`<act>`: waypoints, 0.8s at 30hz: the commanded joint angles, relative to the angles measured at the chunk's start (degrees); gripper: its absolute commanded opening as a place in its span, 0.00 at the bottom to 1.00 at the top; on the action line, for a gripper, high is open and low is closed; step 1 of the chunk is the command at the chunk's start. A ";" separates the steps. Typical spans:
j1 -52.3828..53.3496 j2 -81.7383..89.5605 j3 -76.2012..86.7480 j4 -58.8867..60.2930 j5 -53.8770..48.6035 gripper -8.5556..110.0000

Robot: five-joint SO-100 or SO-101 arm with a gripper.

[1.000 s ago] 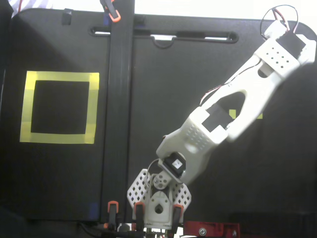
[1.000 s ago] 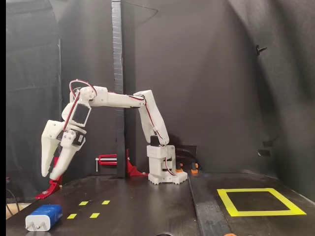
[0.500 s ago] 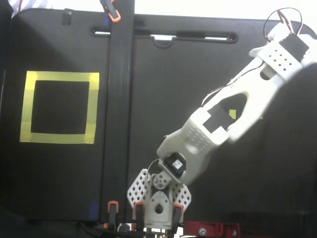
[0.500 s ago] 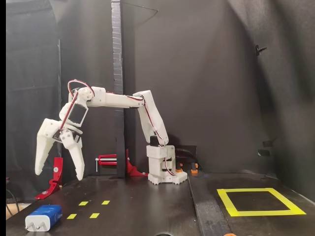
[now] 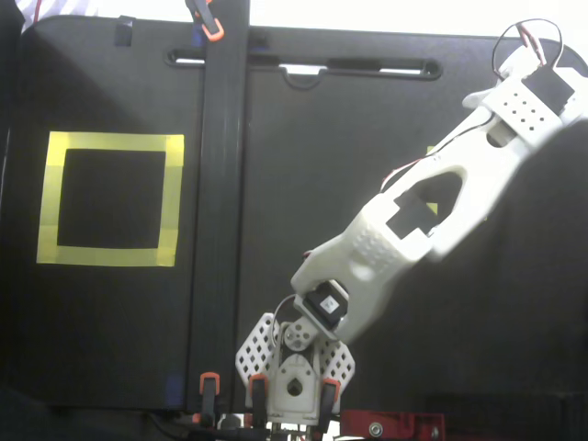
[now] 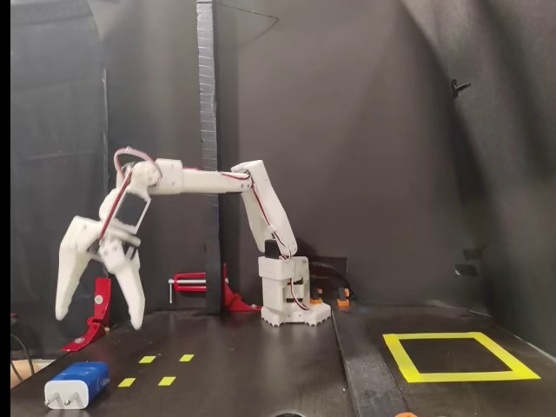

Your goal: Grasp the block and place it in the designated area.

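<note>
My pincer [image 6: 97, 320] hangs released in the side-on fixed view, its two white fingers [image 6: 68, 282] spread wide and pointing down, with nothing between them. It is in the air above the black table [image 6: 261, 365], not touching it. In the top-down fixed view my arm [image 5: 413, 220] reaches from the base [image 5: 294, 367] toward 2 o'clock, and the pincer itself is near the right edge there, seen from above.

The block [image 6: 76, 384] lies flat on the table at about 6 o'clock from my pincer in the side-on view, below it and apart from it, its two pale prongs facing the camera. Small yellow squares [image 6: 156, 369] sit just at 3 o'clock of the block.

The area [image 6: 456, 356] lies far across the table at 3 o'clock in that view, well apart from the block, past my base [image 6: 294, 300]. In the top-down view it [image 5: 110, 197] sits at 9 o'clock, enclosing only bare black surface.
</note>
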 commanded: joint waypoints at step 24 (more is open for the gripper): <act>0.09 -13.27 -2.64 -11.16 2.90 0.45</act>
